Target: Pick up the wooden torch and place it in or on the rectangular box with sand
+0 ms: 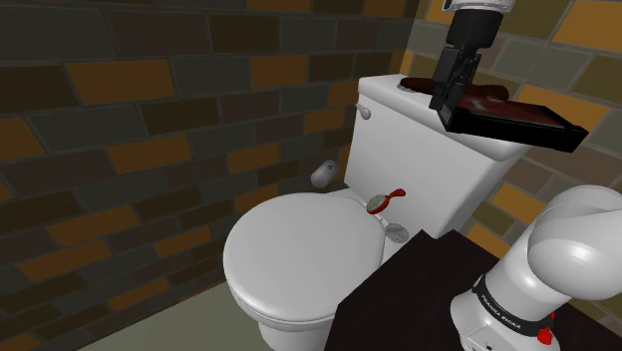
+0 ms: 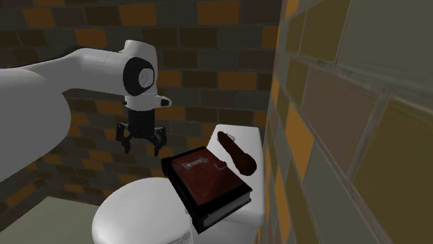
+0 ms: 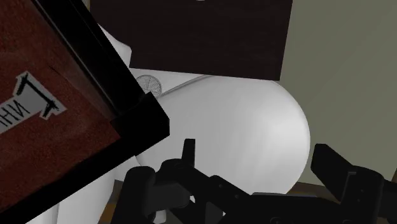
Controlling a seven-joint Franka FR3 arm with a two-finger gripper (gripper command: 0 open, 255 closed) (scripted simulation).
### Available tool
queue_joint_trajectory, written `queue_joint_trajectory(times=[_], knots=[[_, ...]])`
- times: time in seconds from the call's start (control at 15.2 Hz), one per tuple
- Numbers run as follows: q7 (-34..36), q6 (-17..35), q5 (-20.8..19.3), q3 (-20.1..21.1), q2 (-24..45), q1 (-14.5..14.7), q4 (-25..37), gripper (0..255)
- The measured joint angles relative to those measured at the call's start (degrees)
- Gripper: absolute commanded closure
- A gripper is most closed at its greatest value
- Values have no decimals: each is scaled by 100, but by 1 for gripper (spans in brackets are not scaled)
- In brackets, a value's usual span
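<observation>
We are in a small bathroom of a home. We see a white toilet (image 1: 299, 261) with its lid down, a tank (image 1: 424, 165) with a flush handle (image 1: 365, 112), a paper roll (image 1: 323, 175) beside it, and walls (image 1: 140, 130) tiled grey, brown and orange.

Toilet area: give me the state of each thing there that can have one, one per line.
Gripper: fingers open, empty, hanging above the toilet lid beside the box.
Torch: lying on the tank top, not held.
Box: on the tank top, jutting past its edge, torch not in it.
Toilet lid: down.
</observation>
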Motion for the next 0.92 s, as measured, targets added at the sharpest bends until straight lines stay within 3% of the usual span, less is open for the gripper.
queue_joint_trajectory(times=[0.2, 0.92], knots=[[-186, 17, -151, -95, 94, -15, 55, 0], [-2032, 496, -1456, -1090, 1263, -162, 765, 0]])
